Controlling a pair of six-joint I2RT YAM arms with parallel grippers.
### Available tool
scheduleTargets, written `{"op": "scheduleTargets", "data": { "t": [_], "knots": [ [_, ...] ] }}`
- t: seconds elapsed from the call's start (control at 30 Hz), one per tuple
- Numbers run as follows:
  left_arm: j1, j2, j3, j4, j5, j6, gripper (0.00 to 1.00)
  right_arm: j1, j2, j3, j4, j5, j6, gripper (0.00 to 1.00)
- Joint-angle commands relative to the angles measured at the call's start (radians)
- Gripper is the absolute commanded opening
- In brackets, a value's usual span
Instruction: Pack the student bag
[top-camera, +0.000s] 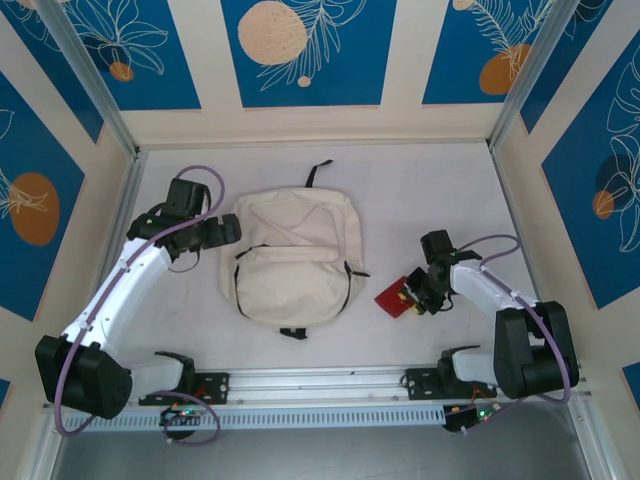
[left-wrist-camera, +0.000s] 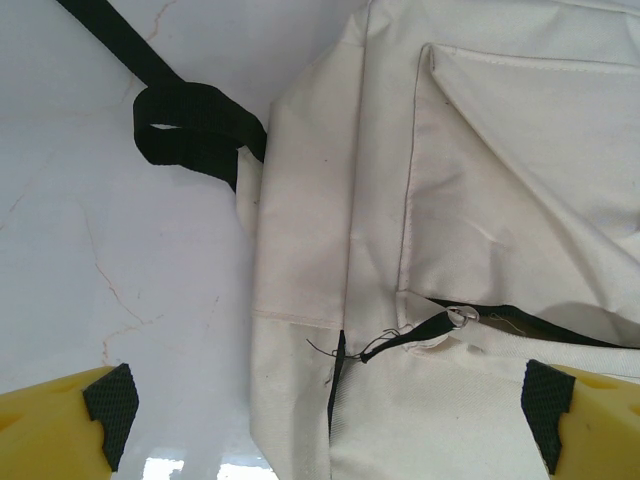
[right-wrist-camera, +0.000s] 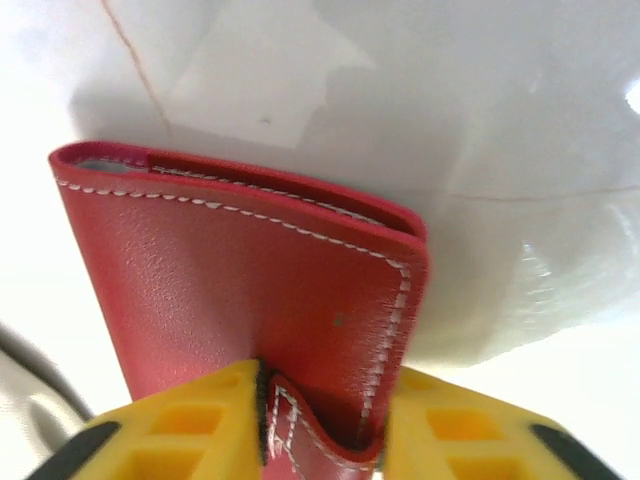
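Observation:
The student bag (top-camera: 295, 255), cream cloth with black zip lines, lies flat in the middle of the table. My left gripper (top-camera: 228, 232) hangs wide open at its upper left edge. In the left wrist view the bag's side seam and front pocket (left-wrist-camera: 480, 200) lie between the yellow fingers (left-wrist-camera: 105, 415), with a zip pull (left-wrist-camera: 462, 318) and a black strap loop (left-wrist-camera: 190, 130) in sight. My right gripper (top-camera: 415, 293) sits to the right of the bag, shut on a red stitched leather wallet (right-wrist-camera: 250, 280). Both fingers (right-wrist-camera: 190, 435) press the wallet's near corner and flap.
The white table (top-camera: 420, 190) is walled in by beige and blue panels on three sides. A metal rail (top-camera: 320, 385) with both arm bases runs along the near edge. A black strap end (top-camera: 318, 172) pokes out above the bag.

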Motion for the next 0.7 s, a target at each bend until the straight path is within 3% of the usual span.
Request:
{"op": "scheduleTargets", "data": {
  "t": [0.0,0.23,0.47,0.67],
  "knots": [
    [0.014,0.003,-0.006,0.003,0.02,0.002,1.0,0.006,0.04,0.004,-0.017,0.008,-0.015,0.21],
    [0.014,0.019,-0.002,0.02,0.079,0.017,1.0,0.028,-0.017,0.124,-0.106,0.054,-0.055,0.09],
    [0.003,0.101,0.05,0.077,0.362,0.088,1.0,0.038,-0.098,0.264,-0.122,0.003,-0.11,0.08],
    [-0.115,0.256,0.208,0.008,0.249,0.098,0.94,0.063,-0.102,0.342,-0.089,-0.059,-0.148,0.08]
  ]
}}
